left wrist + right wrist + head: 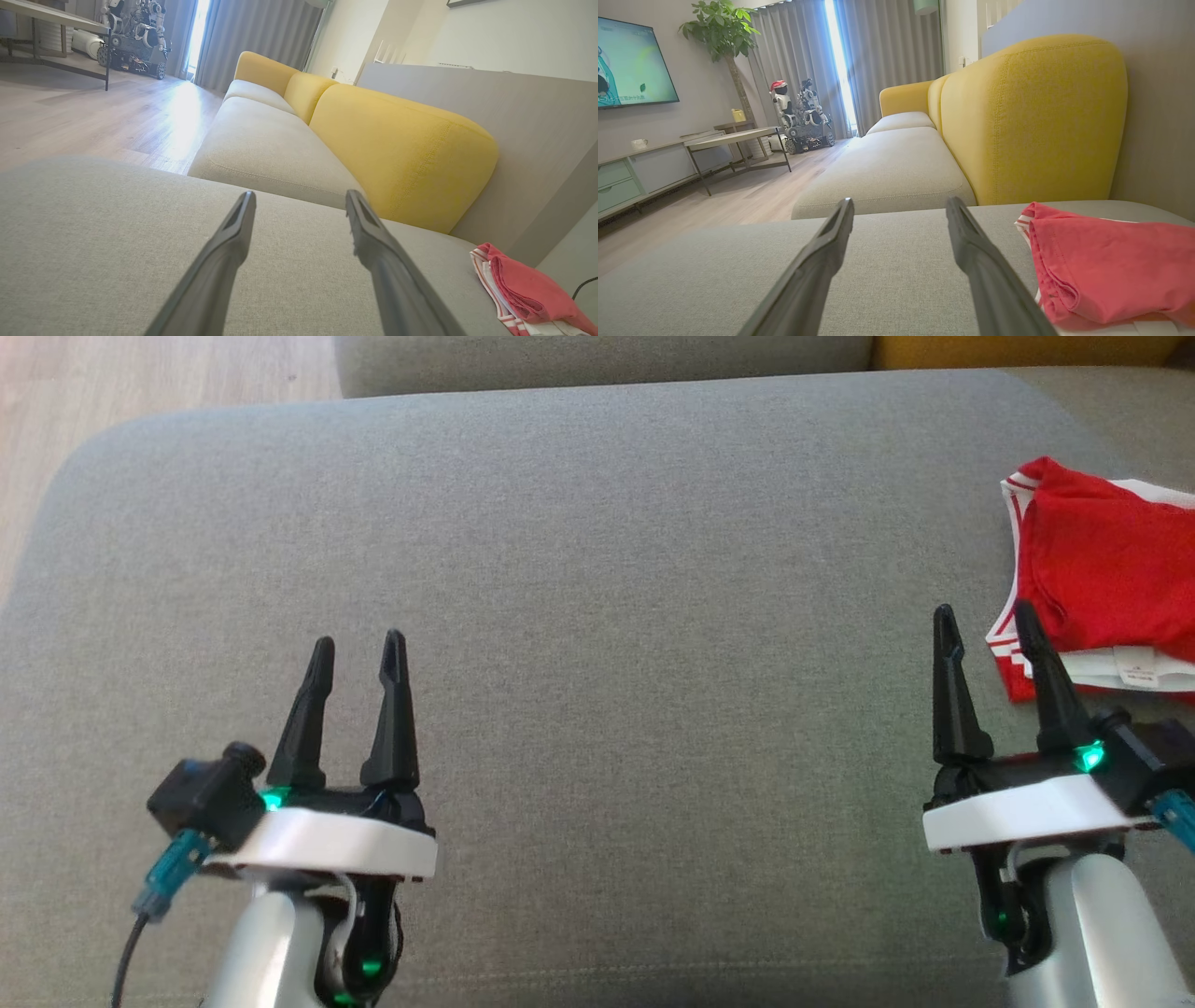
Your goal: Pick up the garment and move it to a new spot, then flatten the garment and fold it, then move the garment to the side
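The garment (1102,569) is red with white stripes and a white waistband, folded in a small stack at the far right of the grey cushion (597,569). It also shows as a garment (528,289) at the lower right of the left wrist view and a garment (1106,261) at the right of the right wrist view. My right gripper (985,621) stands open just left of it, fingers empty. Far to the left, my left gripper (359,649) hovers open over bare cushion, holding nothing.
A second grey seat (896,163) with yellow back cushions (1031,116) lies beyond the cushion. Wooden floor (140,392) runs past the cushion's left edge. A low table (733,140), a TV unit and another wheeled robot (801,116) stand across the room.
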Tool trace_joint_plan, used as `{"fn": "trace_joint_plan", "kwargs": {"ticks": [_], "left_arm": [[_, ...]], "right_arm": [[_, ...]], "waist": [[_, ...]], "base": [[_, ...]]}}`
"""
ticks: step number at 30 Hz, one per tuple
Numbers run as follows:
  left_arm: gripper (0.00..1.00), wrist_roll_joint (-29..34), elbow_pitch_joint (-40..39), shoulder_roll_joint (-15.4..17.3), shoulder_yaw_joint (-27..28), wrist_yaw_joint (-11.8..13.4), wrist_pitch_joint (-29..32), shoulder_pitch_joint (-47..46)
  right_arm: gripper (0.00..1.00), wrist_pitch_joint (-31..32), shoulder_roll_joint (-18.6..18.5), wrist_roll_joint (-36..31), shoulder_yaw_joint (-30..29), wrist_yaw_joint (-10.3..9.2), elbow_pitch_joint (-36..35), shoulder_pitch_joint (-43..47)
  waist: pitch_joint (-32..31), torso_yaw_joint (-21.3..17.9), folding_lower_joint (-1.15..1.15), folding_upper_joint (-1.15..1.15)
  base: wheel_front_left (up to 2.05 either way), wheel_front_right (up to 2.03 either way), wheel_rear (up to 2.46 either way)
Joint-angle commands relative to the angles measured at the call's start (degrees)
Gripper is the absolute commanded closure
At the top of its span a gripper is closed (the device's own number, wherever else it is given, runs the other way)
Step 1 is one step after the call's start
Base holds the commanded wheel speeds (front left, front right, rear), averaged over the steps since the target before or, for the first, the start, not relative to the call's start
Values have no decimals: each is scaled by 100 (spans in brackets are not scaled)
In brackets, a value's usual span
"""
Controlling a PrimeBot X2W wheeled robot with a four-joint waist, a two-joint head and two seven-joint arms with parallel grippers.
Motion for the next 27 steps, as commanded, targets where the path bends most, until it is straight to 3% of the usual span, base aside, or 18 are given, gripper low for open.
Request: {"fn": "trace_joint_plan", "kwargs": {"ticks": [1,21,22,27], "left_arm": [[0,-80,-233,38,195,-48,-29,-80],[0,-428,-250,38,270,-434,-29,-30],[100,-403,-62,-1,80,-415,0,74],[100,-463,341,-5,14,-418,16,213]], "right_arm": [[0,-68,4,16,113,-3,-223,-71],[0,-207,5,17,149,-3,-204,-74],[100,-158,3,26,11,1,-2,2],[100,-145,21,90,29,0,403,123]], "waist": [[3,-4,0,0],[28,-20,0,0],[29,-20,0,0],[25,-21,0,0]], "base": [[0,0,0],[0,0,0],[0,0,0],[0,0,0]]}}
